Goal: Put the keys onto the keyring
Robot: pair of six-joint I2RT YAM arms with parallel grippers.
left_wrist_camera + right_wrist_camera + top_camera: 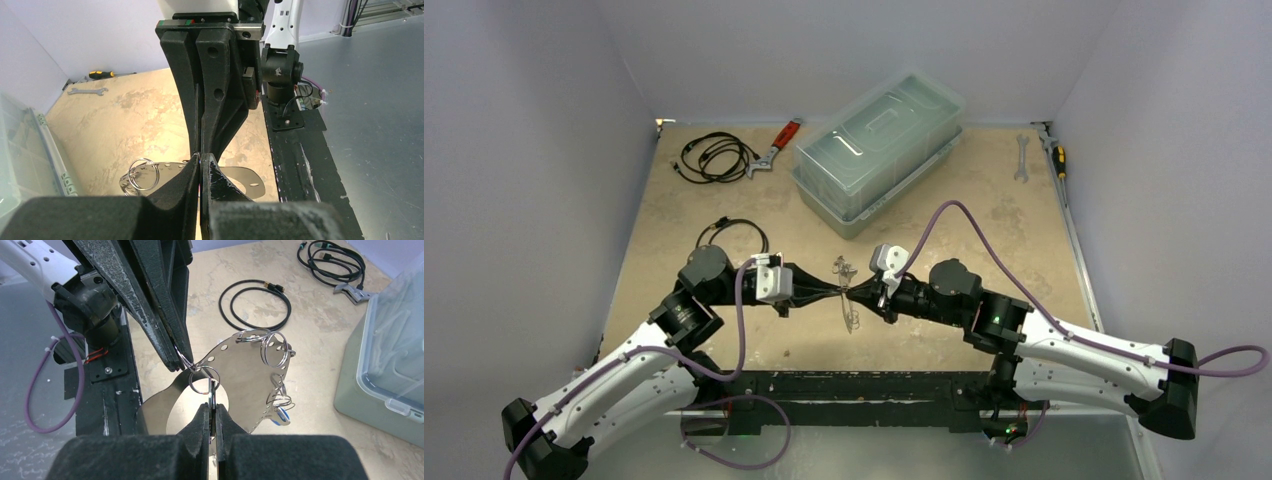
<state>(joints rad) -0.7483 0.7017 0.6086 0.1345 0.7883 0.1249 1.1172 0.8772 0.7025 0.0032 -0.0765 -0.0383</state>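
table [1024,240], one: tan, mottled, scuffed surface, pale panels on three sides. arms, two: white links, black joints, a purple lead looping off each; they meet tip to tip at mid-table. bin [879,150], one: clear plastic, rectangular, lid on, set askew at the far side, its near corner close behind the grippers. black cables, two: a coiled one [711,150] far left, a single loop [740,222] just behind the left arm. wrenches, two: a red-handled one [776,147] just beside the coil, a plain silver one [1021,158] far right. screwdriver [1057,158], one: yellow-and-black grip, near the silver wrench.

keyring [240,377], one: thin flat silvery hoop, holes punched along its rim, held up off the table between the two claws. left gripper [181,357]: black fingers pressed together on the hoop's rim. right gripper [214,407]: fingers pressed together on a thin dark sliver [214,392] seen edge-on; what it is i cannot tell. split rings of wire on the rim, four that i can count: the largest [286,347] at the far edge, a small one [194,385] hanging right by both sets of fingertips. blue speck [283,415] under the rim, too small to name. keys too small to tell from the rings.
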